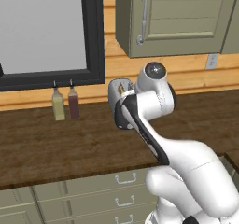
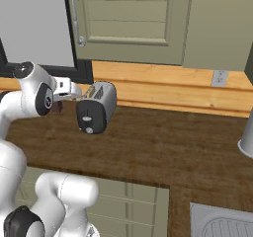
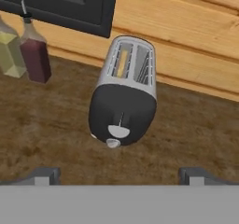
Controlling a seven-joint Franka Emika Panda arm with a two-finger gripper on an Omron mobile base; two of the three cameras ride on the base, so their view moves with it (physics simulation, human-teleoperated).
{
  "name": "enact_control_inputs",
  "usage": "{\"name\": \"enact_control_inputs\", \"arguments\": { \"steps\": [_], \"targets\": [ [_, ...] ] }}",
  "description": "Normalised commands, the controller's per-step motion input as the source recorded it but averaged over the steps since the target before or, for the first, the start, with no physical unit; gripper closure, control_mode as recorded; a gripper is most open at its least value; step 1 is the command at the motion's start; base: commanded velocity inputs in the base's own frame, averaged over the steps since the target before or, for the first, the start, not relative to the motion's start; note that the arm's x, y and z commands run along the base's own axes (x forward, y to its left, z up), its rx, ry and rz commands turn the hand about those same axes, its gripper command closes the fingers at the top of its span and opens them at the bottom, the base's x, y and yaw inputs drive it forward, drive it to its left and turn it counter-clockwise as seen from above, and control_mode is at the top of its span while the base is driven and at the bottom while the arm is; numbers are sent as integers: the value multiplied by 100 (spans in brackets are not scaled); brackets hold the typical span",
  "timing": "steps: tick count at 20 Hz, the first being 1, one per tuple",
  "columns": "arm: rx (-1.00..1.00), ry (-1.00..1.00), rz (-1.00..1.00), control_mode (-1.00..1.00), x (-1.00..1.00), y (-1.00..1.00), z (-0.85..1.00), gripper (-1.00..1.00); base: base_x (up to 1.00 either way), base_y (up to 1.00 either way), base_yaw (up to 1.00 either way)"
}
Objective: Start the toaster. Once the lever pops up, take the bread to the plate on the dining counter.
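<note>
My gripper (image 3: 119, 175) has its fingers (image 3: 43, 175) spread wide apart with nothing between them, and it hangs above the dark wooden worktop (image 3: 196, 134) without touching anything. Just ahead of the fingertips, centred between them, I see the toaster (image 3: 123, 94) standing on the worktop, its black front panel turned toward the hand. Low on that panel sits the white dial (image 3: 113, 143), and just above it a pale slider in a thin vertical slot, which I take for the lever (image 3: 119, 131). Further along, the toaster's two slots open upward; the one to the hand's left holds the bread (image 3: 122, 62), showing as a tan strip inside. Off to the hand's left, well apart from the toaster, stand two bottles (image 3: 33, 55) against the wall. Beyond everything runs the plank wall (image 3: 196, 45)
</note>
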Motion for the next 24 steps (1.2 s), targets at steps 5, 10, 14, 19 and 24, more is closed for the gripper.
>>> {"name": "enact_control_inputs", "arguments": {
  "steps": [5,10,14,19,24],
  "targets": [
    [1,-26,-16,-100,1,13,0,-100,0,0,0],
    [14,-35,-1,-100,0,-5,0,-100,0,0,0],
    [15,-5,0,-100,0,-23,0,-100,0,0,0],
    [4,0,0,-100,0,-3,0,-100,0,0,0],
    [0,0,0,-100,1,0,0,-100,0,0,0]
  ]
}}
